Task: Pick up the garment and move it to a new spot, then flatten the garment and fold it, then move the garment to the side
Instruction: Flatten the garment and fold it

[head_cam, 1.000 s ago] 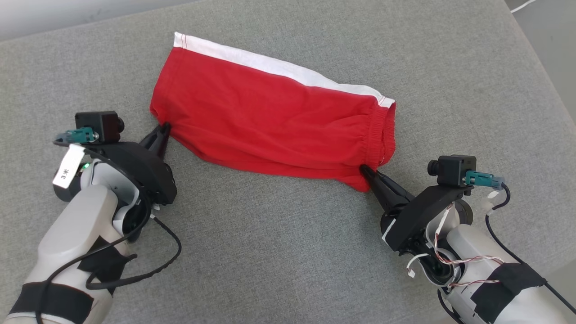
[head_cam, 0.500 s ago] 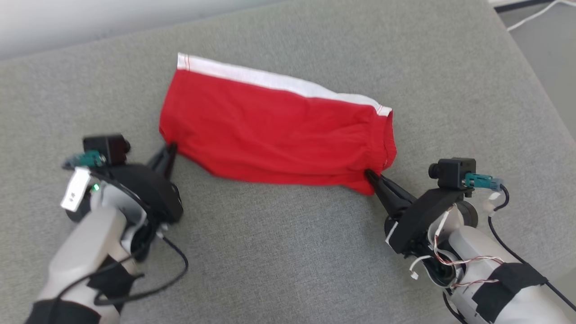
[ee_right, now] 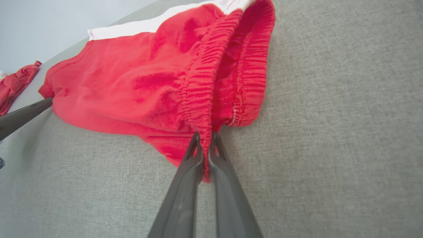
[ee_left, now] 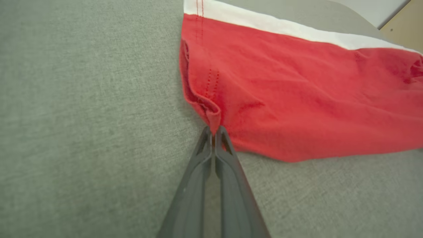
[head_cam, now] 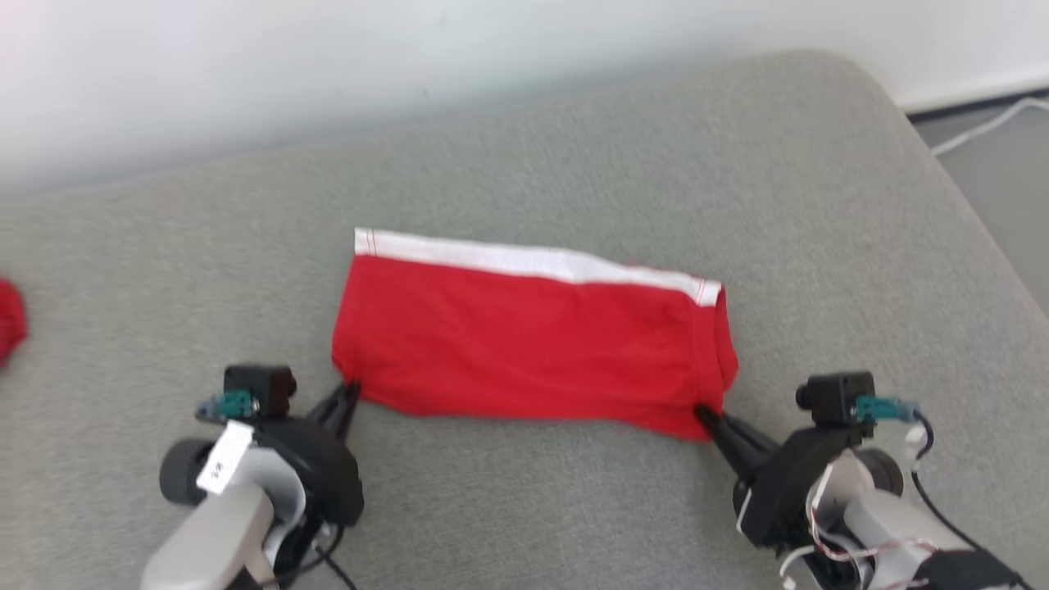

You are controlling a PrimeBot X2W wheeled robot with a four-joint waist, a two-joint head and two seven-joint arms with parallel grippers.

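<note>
Indoor room, home or test set, cannot tell which. Grey upholstered cushion (head_cam: 524, 508), corner rounded, is serving as work surface. Behind cushion a plain white wall (head_cam: 410, 49) is rising; right of cushion a white cable (head_cam: 987, 127) is trailing over grey floor (head_cam: 1004, 197).

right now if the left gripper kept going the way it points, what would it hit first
The red garment: the left gripper is shut on its corner, so it would probably just push into that cloth.

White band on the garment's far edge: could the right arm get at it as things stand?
Probably not yet: the right end effector is shut on the garment at its near waistband corner and must release first. Nothing else blocks the white band.
</note>
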